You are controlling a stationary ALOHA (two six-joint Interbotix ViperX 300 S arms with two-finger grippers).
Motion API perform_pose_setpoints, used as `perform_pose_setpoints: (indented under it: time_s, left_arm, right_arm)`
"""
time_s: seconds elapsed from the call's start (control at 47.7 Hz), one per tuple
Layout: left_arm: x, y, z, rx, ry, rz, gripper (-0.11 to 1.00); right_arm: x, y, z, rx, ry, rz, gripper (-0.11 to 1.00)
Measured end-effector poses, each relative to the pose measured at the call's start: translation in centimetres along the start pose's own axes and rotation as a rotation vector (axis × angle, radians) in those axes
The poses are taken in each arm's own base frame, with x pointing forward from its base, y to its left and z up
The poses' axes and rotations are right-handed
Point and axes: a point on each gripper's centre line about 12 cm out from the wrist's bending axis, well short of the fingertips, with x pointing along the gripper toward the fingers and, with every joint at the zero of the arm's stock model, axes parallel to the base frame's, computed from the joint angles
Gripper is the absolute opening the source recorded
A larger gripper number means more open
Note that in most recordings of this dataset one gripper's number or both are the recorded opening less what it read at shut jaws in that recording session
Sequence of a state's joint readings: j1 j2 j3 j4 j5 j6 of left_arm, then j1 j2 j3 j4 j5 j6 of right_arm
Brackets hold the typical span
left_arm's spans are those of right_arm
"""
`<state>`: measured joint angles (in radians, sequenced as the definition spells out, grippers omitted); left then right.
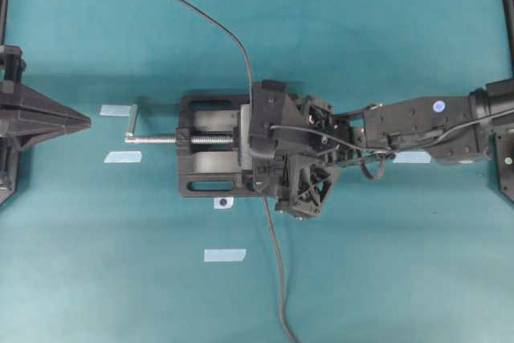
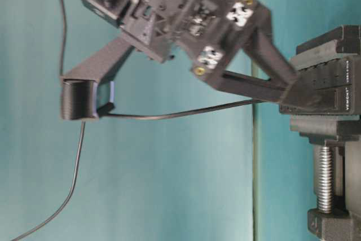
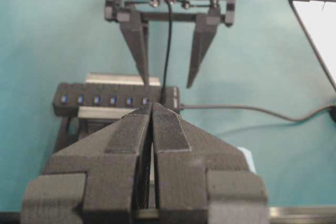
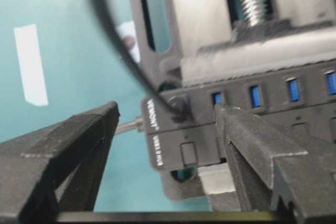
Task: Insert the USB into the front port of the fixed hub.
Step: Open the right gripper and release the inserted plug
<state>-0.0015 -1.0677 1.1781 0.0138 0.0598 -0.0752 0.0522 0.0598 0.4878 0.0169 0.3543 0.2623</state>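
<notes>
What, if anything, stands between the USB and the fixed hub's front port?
Nothing visible does. The USB already appears seated in the end port of the fixed hub, with its cable rising from it. The right end effector is open, its fingers standing on either side of the plug.

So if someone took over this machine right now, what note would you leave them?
Left pincer: shut, empty, off to the side and pointing at the hub.
Right pincer: open, one finger on each side of the USB, not gripping it.
Hub: clamped in the vise.
Done: the USB appears plugged into the hub's end port.
Left: check that it is fully seated, then probably back the right arm away without snagging the cable.
</notes>
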Motion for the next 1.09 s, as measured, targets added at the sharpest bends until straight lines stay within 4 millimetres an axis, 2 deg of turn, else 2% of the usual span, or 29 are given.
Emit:
perform_pose_setpoints:
  time_s: [0.231,0.65,1.091]
  left_arm:
    - [0.0,0.0,0.1,-0.002,-0.002,0.000,0.00]
    - [-0.5,0.0,0.3,0.000,-0.028,-0.002,0.00]
    - [-0.7,0.0,0.3,0.002,-0.034,-0.002,0.00]
  right_arm:
    - [-1.1,0.1,0.4,0.001,-0.025,0.007,0.80]
    - [-3.1,-0.1,0.0,0.002,-0.049,0.013,0.80]
    - [-3.3,-0.1,-0.3,0.001,-0.052,0.015,0.80]
